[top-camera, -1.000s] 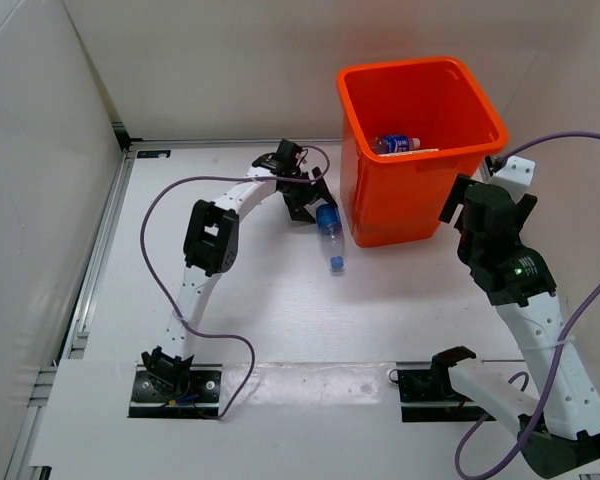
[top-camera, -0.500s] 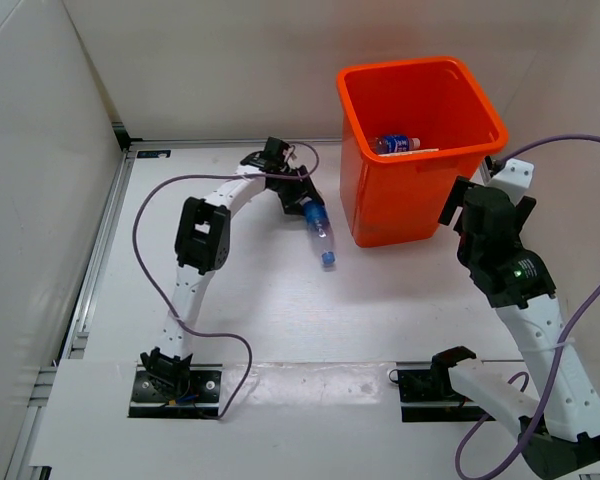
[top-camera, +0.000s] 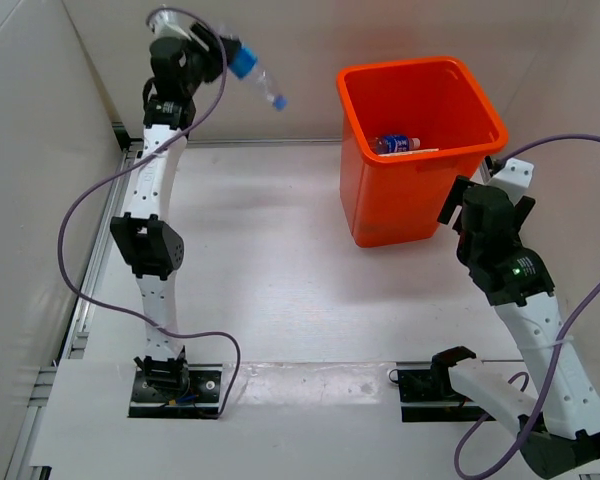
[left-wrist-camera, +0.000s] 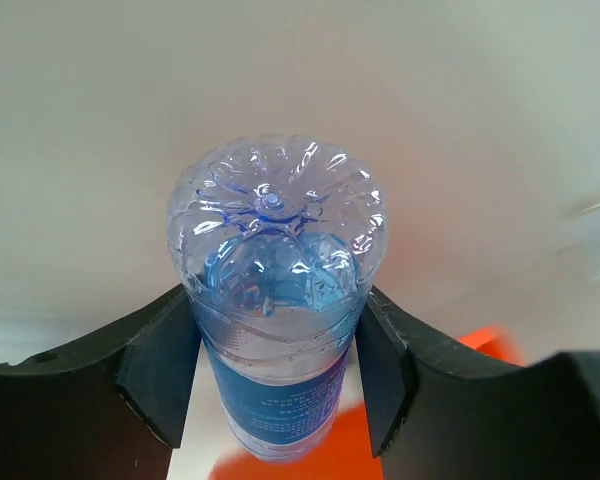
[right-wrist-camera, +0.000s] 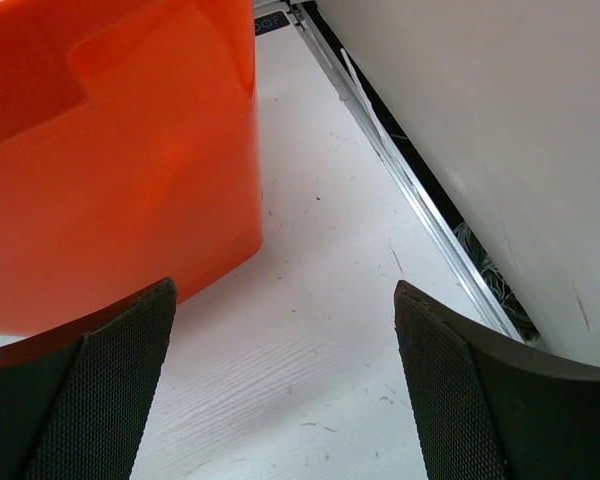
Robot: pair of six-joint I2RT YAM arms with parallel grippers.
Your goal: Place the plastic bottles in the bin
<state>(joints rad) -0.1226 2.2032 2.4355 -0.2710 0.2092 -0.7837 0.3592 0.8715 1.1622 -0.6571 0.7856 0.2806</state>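
A: Left hand (top-camera: 225,52) status?
B: Clamped on a bottle (top-camera: 258,82). The left wrist view had both pads (left-wrist-camera: 160,370) pressed on the labelled body, ribbed base toward the lens. No slack visible.
A: Where was it relative to the bin (top-camera: 420,66)?
B: Top view: hand and bottle were in the upper left of the frame, with the arm stretched up off the counter (top-camera: 270,300). The bin sat upper right of centre, so it lay to frame right of the hand, well apart. The bottle was not over the rim.
A: Long axis?
B: Slanted. The cap (top-camera: 279,101) end pointed down and right, roughly at the bin, with the base end in the hand.
A: So the next move is a swing to frame right until the cap clears the near rim, then let go?
B: That's my read. The left arm had the bottle, so it's that arm's job.
A: Right hand (top-camera: 460,203)?
B: Wide, nothing between the fingers. It was raised, just beside the bin's right wall. Its wrist view showed only orange wall at frame left and counter beyond.
A: Did any view catch something the others missed?
B: Only the top view showed the gap to the rim, plus a second bottle (top-camera: 396,144) lying inside the bin. The left wrist view gave the grip, but the bin was just an orange blur along the lower edge.
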